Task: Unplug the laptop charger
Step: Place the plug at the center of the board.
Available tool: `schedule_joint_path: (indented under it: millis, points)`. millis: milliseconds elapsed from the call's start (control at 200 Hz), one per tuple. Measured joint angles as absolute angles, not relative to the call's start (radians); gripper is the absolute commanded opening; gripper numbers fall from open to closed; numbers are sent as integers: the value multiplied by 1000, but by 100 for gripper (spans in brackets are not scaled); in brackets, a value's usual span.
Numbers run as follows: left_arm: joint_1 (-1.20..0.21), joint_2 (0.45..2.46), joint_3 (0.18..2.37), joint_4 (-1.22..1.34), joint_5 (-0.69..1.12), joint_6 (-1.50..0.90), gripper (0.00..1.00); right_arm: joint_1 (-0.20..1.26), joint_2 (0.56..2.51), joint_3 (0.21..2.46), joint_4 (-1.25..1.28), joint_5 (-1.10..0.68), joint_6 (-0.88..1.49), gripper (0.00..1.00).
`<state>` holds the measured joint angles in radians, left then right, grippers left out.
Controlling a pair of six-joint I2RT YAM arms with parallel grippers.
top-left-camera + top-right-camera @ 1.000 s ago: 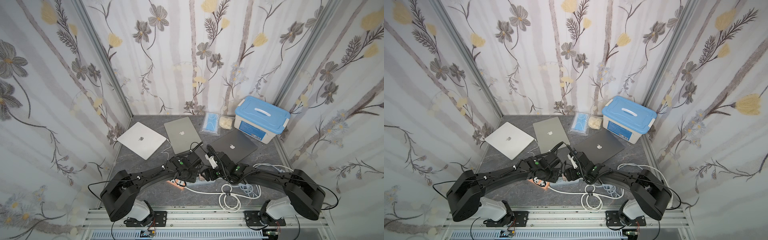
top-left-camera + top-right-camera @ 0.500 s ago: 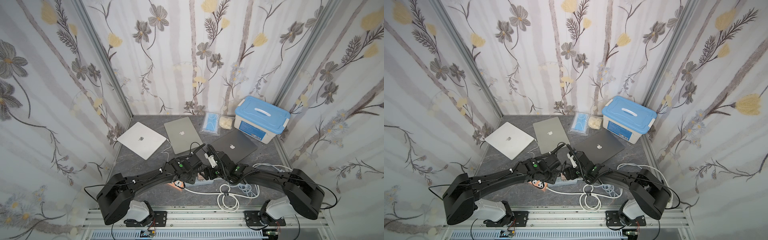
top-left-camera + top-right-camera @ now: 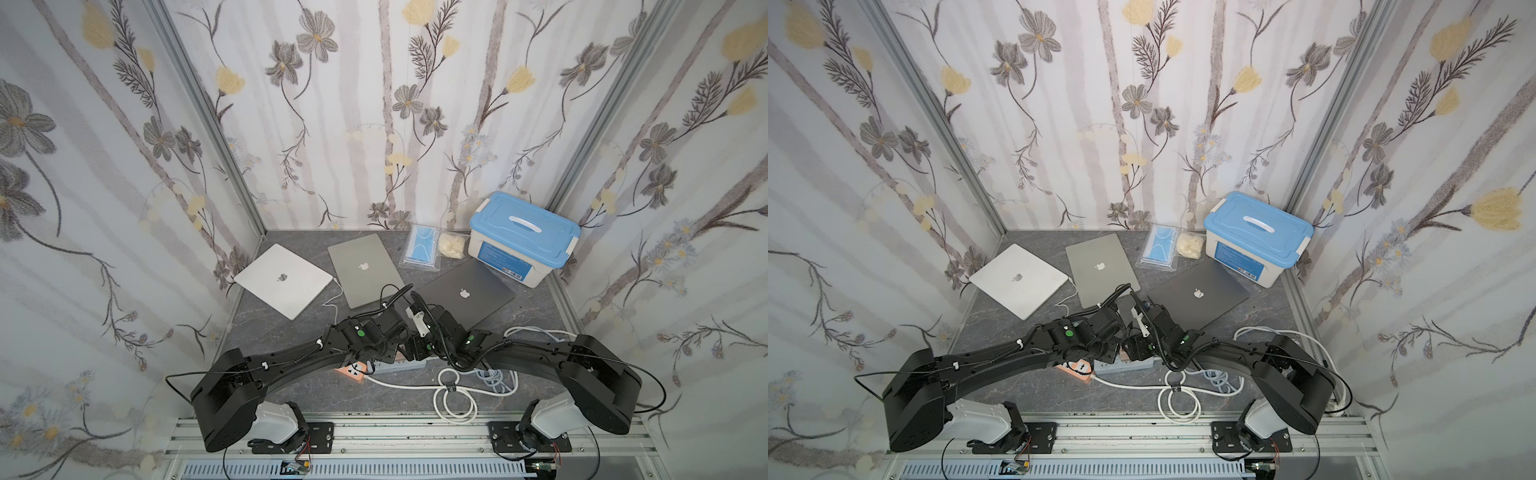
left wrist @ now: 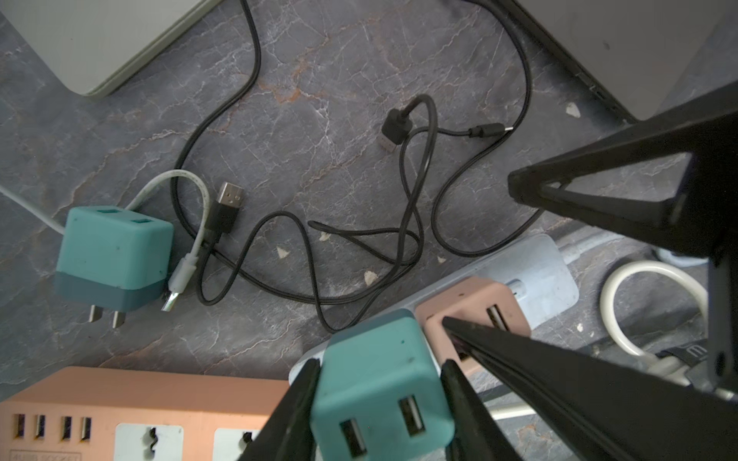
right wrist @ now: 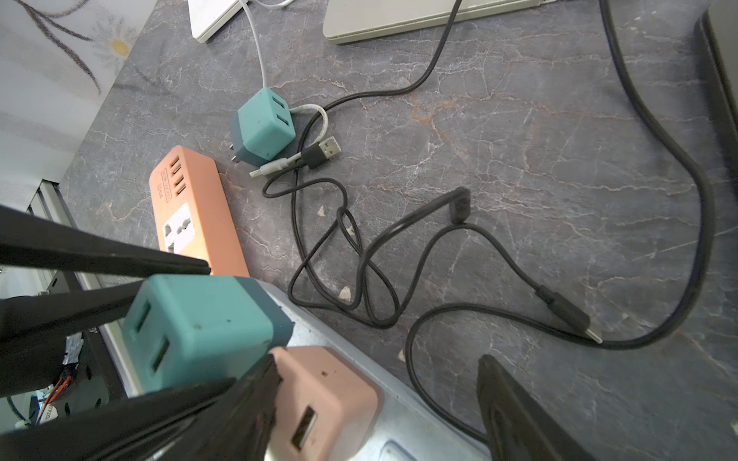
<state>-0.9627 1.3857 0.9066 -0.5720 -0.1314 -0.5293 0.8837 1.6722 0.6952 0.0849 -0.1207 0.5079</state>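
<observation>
A teal charger cube (image 4: pixel 379 391) (image 5: pixel 199 327) is held just above the grey power strip (image 4: pixel 539 271) (image 5: pixel 419 423), its dark base clear of the strip. My left gripper (image 4: pixel 379 363) is shut on it, one finger pressed to each side. A pink charger (image 4: pixel 459 299) (image 5: pixel 327 391) is plugged in right beside it. My right gripper (image 5: pixel 377 361) is open and straddles the pink charger: one finger is against its side nearest the teal cube, the other stands well clear. In both top views the two wrists meet low over the strip (image 3: pixel 395 365) (image 3: pixel 1121 365).
A second teal charger (image 4: pixel 112 255) (image 5: pixel 263 127) lies unplugged beside an orange power strip (image 4: pixel 139 399) (image 5: pixel 195 207). Loose black cables (image 4: pixel 411 207) (image 5: pixel 359 255) sprawl behind the strips. Three closed laptops (image 3: pixel 284 282) (image 3: pixel 365 270) (image 3: pixel 465 295), a blue-lidded box (image 3: pixel 523 237) and coiled white cable (image 3: pixel 453 395) surround them.
My left arm has shifted a little, its elbow lower and further out. Both grippers have stayed over the grey strip.
</observation>
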Motion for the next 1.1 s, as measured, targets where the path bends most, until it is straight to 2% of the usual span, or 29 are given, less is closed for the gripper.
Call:
schedule_joint_path:
  millis: [170,490,784,1099]
  points:
    - [-947,1390,907,-572,-142,-529,11,891,1643,689,64,-120,507,78]
    - [-816,1370,852,-553,-93,-527,11,895,1491,643,-89,-152,457,82]
    - [-713,1426,866,-505,-14,-505,11,897,1433,658,-99,-155,435,85]
    - [-640,1440,892,-591,20,-447,15,897,1416,662,-99,-154,421,90]
